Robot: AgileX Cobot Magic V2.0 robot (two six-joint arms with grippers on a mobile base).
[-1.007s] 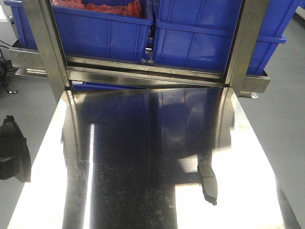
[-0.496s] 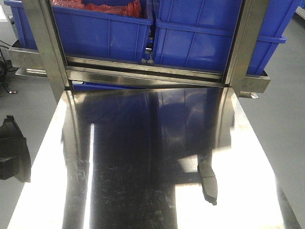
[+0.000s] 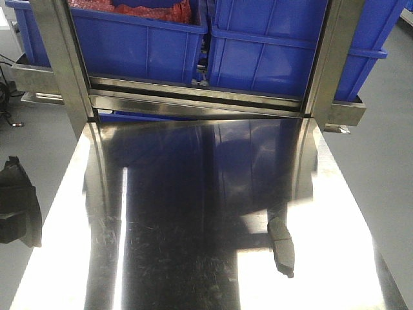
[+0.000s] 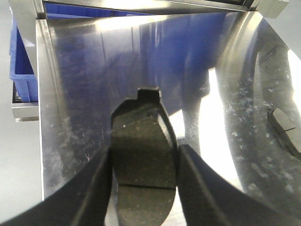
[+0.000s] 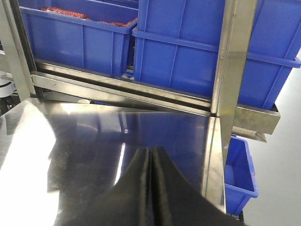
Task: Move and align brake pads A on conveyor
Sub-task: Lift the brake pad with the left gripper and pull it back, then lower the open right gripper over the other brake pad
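In the left wrist view my left gripper [image 4: 145, 155] is shut on a brake pad A [image 4: 141, 134], a dark grey curved pad with a thin groove across it and a notched backing plate. Its fingers press the pad's two long sides, over the steel table [image 4: 84, 70]. A second brake pad A [image 4: 284, 129] lies flat on the table at the right edge of that view; the front view shows it too [image 3: 281, 248]. My right gripper [image 5: 150, 153] is shut with nothing in it, above the table's right part. The conveyor is out of view.
Blue plastic bins [image 3: 258, 51] sit on a steel rack [image 3: 193, 100] behind the table's far edge. Another blue bin [image 5: 240, 174] stands low beyond the table's right edge. The black shape at the table's left side in the front view is my left gripper with its pad.
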